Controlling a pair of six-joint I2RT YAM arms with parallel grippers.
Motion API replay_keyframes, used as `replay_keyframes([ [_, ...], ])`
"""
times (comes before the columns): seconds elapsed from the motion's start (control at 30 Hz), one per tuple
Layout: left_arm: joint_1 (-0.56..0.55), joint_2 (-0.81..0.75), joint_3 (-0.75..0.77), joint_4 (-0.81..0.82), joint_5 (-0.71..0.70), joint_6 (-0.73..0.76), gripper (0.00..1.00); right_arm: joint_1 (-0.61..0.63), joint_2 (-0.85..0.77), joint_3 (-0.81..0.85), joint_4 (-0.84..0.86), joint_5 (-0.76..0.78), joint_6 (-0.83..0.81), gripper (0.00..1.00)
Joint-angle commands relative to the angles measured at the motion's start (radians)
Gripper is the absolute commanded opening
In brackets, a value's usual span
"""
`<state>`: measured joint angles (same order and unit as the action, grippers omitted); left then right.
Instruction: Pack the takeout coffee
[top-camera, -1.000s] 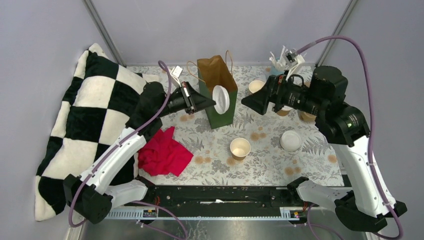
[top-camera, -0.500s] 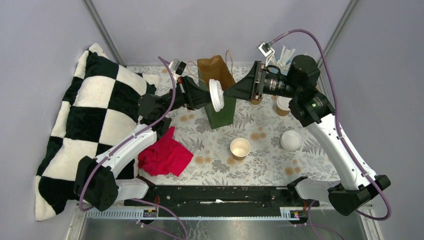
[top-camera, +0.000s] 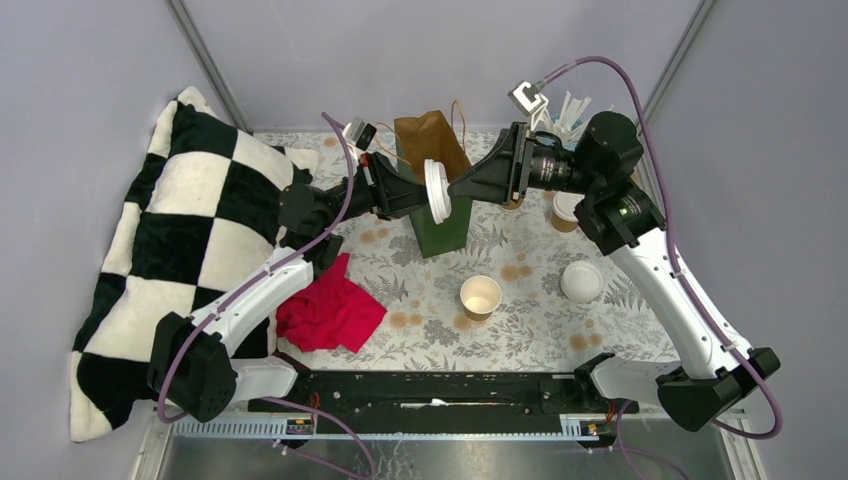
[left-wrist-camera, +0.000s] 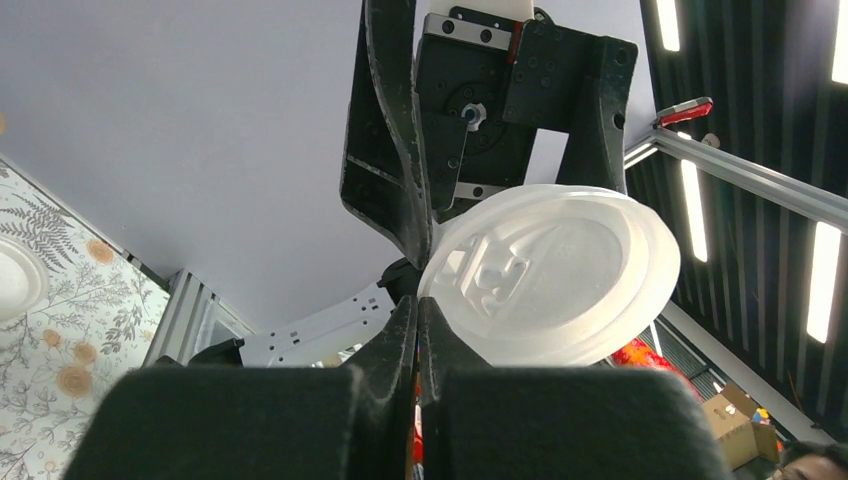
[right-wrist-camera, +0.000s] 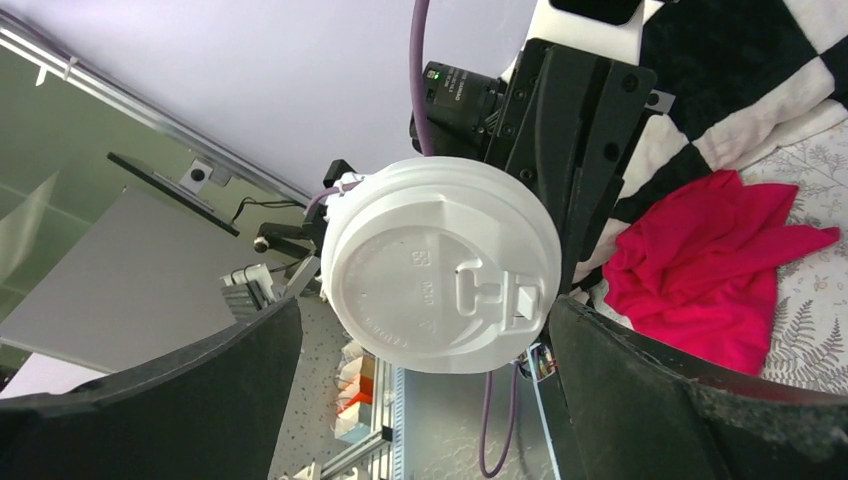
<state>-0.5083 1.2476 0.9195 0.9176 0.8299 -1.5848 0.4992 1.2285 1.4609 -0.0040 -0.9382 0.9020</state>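
Observation:
My left gripper (top-camera: 428, 195) is shut on the rim of a round white plastic lid (top-camera: 437, 192) and holds it on edge in the air in front of the green paper bag (top-camera: 441, 222). In the left wrist view my jaws (left-wrist-camera: 418, 300) pinch the lid (left-wrist-camera: 550, 275) at its edge. My right gripper (top-camera: 457, 188) is open and faces the lid from the right; its fingers (right-wrist-camera: 200, 390) stand on either side of the lid (right-wrist-camera: 440, 265) without touching it. An open tan cup (top-camera: 480, 296) stands on the table. A lidded tan cup (top-camera: 565, 209) stands at the right.
A white lid (top-camera: 582, 280) lies on the floral cloth at the right. A red cloth (top-camera: 330, 305) lies left of centre, and a black-and-white checked pillow (top-camera: 190, 220) fills the left side. White sticks (top-camera: 572, 103) show behind my right arm.
My right arm has swung left and brought its open gripper up to the lid. My left gripper has lifted the lid a little and turned it edge-on.

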Motion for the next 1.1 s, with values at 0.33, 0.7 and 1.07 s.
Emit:
replay_keyframes([
  [0.33, 0.004, 0.003, 0.049, -0.032, 0.005, 0.057, 0.0, 0.049, 0.034, 0.042, -0.059, -0.025, -0.065, 1.0],
  [0.7, 0.004, -0.018, 0.043, -0.09, 0.005, 0.087, 0.0, 0.049, 0.029, 0.047, -0.085, -0.004, -0.074, 1.0],
  [1.07, 0.006, -0.027, 0.05, -0.121, 0.005, 0.103, 0.0, 0.05, 0.035, 0.053, -0.101, 0.004, -0.071, 0.93],
])
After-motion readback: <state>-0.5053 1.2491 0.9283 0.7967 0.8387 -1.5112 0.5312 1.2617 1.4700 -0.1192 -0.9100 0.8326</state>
